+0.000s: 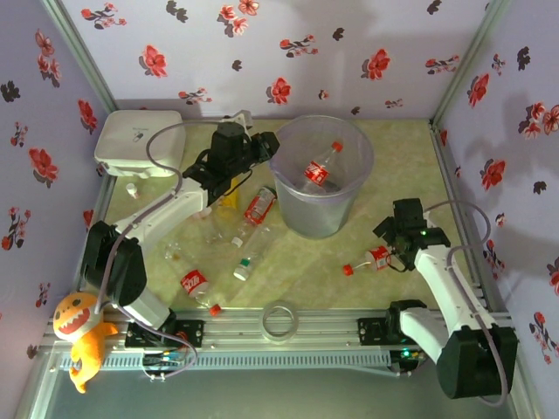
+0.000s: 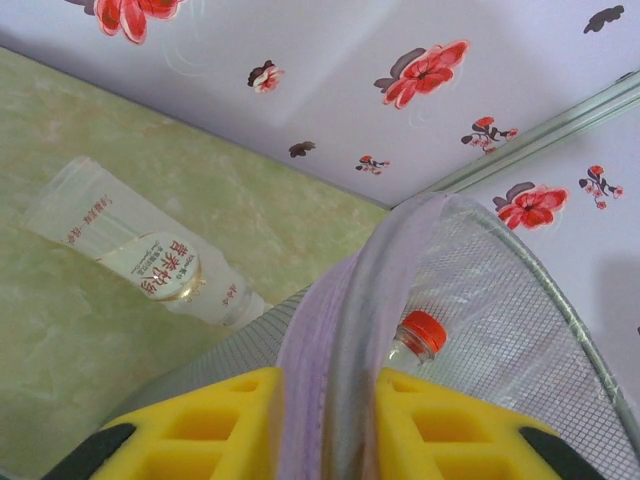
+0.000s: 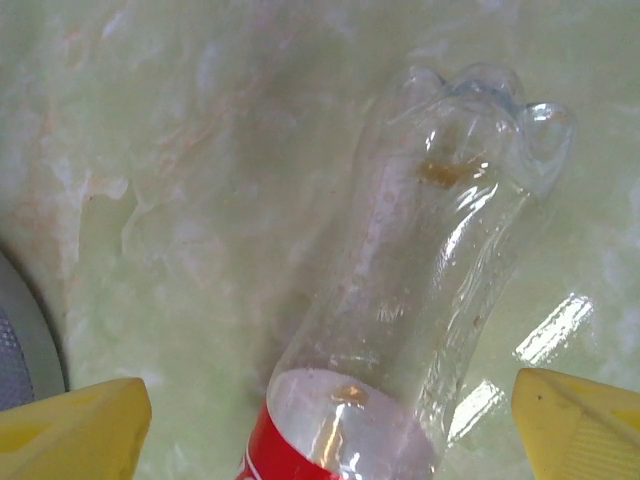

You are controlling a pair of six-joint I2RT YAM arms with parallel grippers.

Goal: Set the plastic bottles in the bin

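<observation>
The bin (image 1: pixel 341 205), a large translucent bucket, stands mid-table with one red-labelled bottle (image 1: pixel 318 168) inside. My left gripper (image 1: pixel 262 150) is shut on the bin's left rim (image 2: pixel 352 300); its yellow fingers (image 2: pixel 215 425) pinch the wall, and the red-capped bottle (image 2: pixel 417 338) shows through the mesh. My right gripper (image 1: pixel 396 248) is open just above a clear red-labelled bottle (image 1: pixel 371 259) lying on the table, a fingertip (image 3: pixel 75 430) on either side of the bottle (image 3: pixel 420 300). More plastic bottles lie left of the bin (image 1: pixel 259 206), (image 1: pixel 251 253), (image 1: pixel 199 288), one clear with a pale label (image 2: pixel 150 262).
A white rounded box (image 1: pixel 138 140) sits at the back left. A clear tape ring (image 1: pixel 280 319) lies by the front rail. An orange plush toy (image 1: pixel 79 336) hangs at the front left corner. Floral walls close three sides.
</observation>
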